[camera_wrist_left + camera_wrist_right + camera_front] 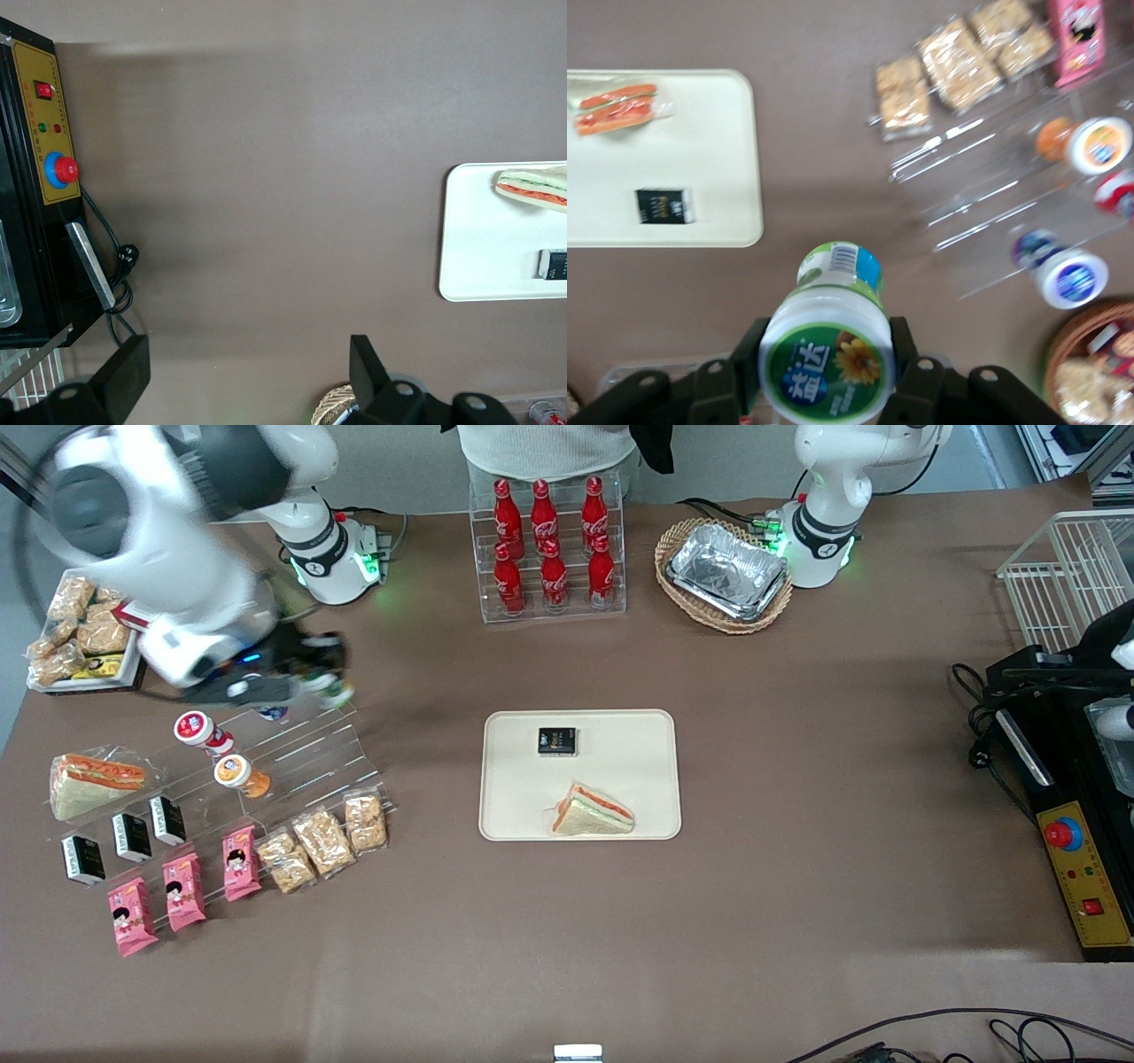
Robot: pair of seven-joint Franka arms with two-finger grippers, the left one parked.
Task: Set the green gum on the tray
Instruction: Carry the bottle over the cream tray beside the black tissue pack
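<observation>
My right gripper (827, 350) is shut on the green gum (828, 345), a small white bottle with a green lid and green label, its lid facing the wrist camera. In the front view the gripper (330, 687) hangs above the top step of the clear display stand (301, 757), with the green gum (328, 688) between its black fingers. The cream tray (620, 775) lies mid-table, toward the parked arm's end from the gripper, and carries a wrapped sandwich (592, 813) and a small black packet (557, 741). In the wrist view the tray (700, 150) is also seen.
On the stand sit a red-lidded bottle (199, 731), an orange-lidded bottle (237, 773), a blue-lidded bottle (1067, 276), snack bars (323, 840) and pink packets (182, 890). A cola bottle rack (549, 545) and a wicker basket with foil trays (725, 574) stand farther from the front camera.
</observation>
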